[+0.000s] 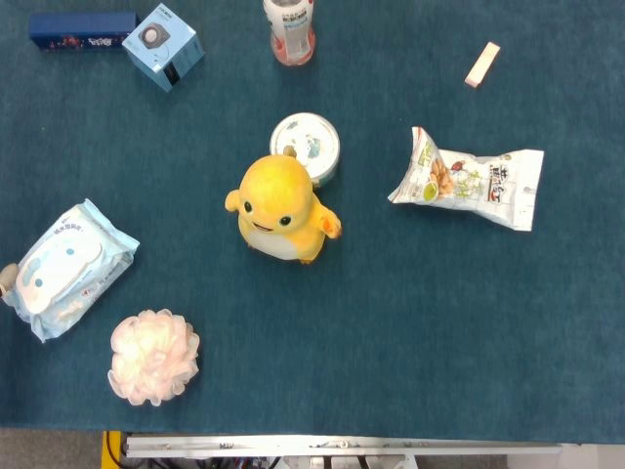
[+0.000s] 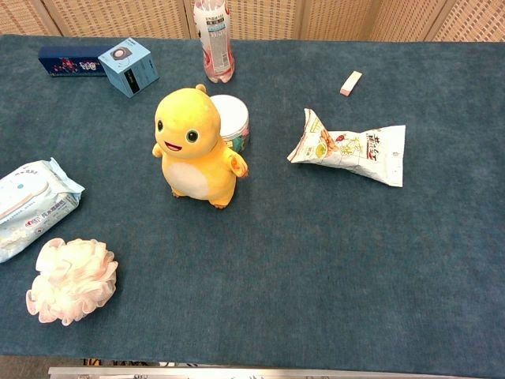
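Only a fingertip of my left gripper shows, at the left edge of the head view. A yellow plush toy [image 1: 281, 208] [image 2: 195, 148] stands upright at the middle of the blue table cloth [image 1: 410, 332]. Right behind it sits a round white tin [image 1: 308, 145] [image 2: 230, 120], touching or nearly touching the toy. A white snack bag [image 1: 469, 179] [image 2: 349, 148] lies flat to the right. A pack of wet wipes [image 1: 68, 267] [image 2: 30, 205] lies at the left edge, with a pink bath puff [image 1: 152, 356] [image 2: 72, 279] in front of it.
At the back stand a pink drink bottle [image 1: 290, 29] [image 2: 214, 39], a light blue box [image 1: 163, 45] [image 2: 129, 66] and a dark blue box [image 1: 81, 29] [image 2: 71, 61]. A small pink eraser [image 1: 481, 64] [image 2: 351, 83] lies at the back right. My left gripper's fingertip is above the wipes at the left edge.
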Motion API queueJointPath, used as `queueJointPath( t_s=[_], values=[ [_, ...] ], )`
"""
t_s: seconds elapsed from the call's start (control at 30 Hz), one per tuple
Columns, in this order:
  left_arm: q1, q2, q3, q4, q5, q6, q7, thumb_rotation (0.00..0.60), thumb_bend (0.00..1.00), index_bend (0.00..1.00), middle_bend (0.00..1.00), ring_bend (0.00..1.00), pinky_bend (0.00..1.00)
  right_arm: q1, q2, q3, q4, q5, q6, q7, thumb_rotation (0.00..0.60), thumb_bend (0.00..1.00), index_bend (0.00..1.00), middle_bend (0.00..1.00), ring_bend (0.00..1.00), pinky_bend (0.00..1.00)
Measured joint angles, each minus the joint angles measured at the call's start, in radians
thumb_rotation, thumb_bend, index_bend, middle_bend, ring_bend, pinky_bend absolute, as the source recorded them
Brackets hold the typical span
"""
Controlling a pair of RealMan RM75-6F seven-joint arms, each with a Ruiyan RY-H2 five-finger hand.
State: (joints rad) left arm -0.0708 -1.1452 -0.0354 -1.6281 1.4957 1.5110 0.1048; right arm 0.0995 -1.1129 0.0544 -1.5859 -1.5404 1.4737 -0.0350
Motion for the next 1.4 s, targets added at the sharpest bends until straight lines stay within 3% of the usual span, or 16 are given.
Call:
queueJointPath(
  t_s=[0.67, 0.97, 1.4],
  values=[
    [-0.024, 0.017, 0.004, 0.0, 0.05, -0.016, -0.068, 0.6, 0.16, 0.0, 0.0, 0.0, 0.04, 0.011, 0.023, 0.026, -0.009, 0.002, 0.013, 0.034, 0.6, 0.12, 0.14, 0.23, 0.16, 0.2],
    [-0.138, 0.046, -0.005, 0.015, 0.109, -0.135, -0.208, 0.6, 0.16, 0.0, 0.0, 0.0, 0.04, 0.027, 0.051, 0.042, -0.04, 0.004, 0.01, 0.03, 0.6, 0.12, 0.14, 0.23, 0.16, 0.2],
    [-0.308, 0.017, -0.051, 0.049, 0.177, -0.234, -0.385, 0.6, 0.16, 0.0, 0.0, 0.0, 0.04, 0.045, 0.076, 0.052, -0.075, 0.003, -0.002, 0.01, 0.6, 0.12, 0.14, 0.23, 0.16, 0.2]
  ],
)
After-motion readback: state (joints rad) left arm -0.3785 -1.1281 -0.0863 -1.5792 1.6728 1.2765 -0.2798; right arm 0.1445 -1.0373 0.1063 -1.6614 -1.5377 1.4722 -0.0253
